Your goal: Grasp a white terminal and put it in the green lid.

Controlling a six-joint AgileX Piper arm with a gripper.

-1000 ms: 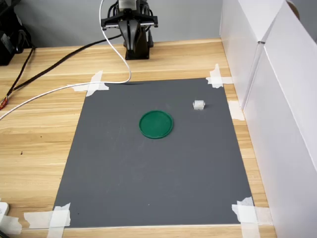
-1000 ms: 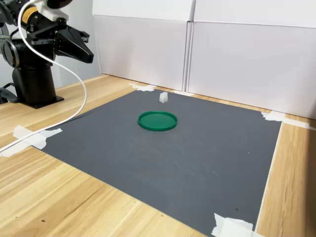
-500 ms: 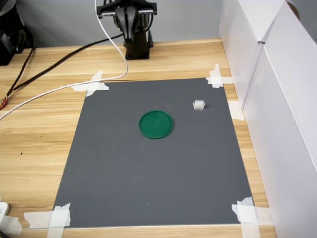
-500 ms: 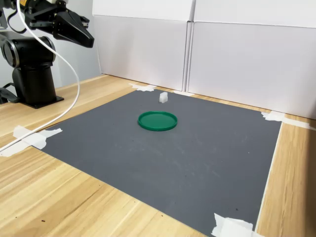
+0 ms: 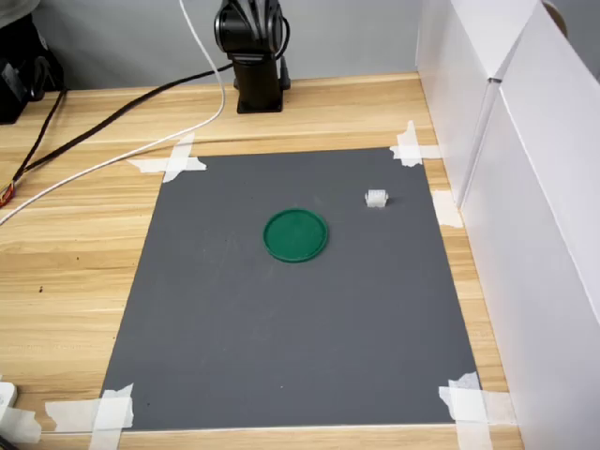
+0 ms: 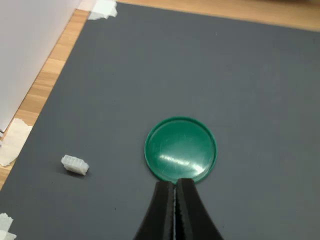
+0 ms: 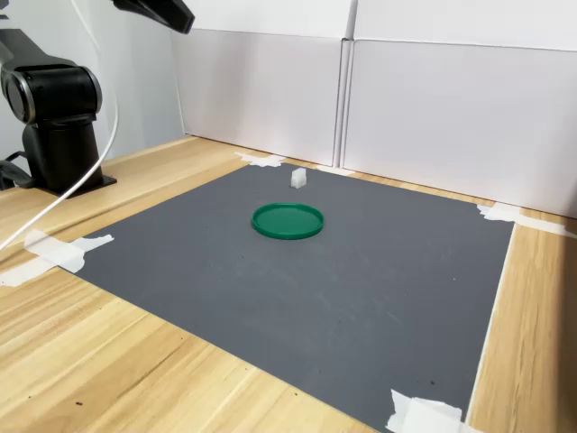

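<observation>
One white terminal (image 6: 75,164) lying flat, beside green lid (image 6: 180,149)

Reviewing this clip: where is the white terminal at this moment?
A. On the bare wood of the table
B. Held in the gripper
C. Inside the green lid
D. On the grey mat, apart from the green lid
D: in both exterior views the white terminal lies on the grey mat, clear of the green lid, and the wrist view shows the gripper shut on nothing.

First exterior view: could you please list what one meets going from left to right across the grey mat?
Tape strip at the mat's far corner → green lid → white terminal → tape strip → white panel.
</observation>
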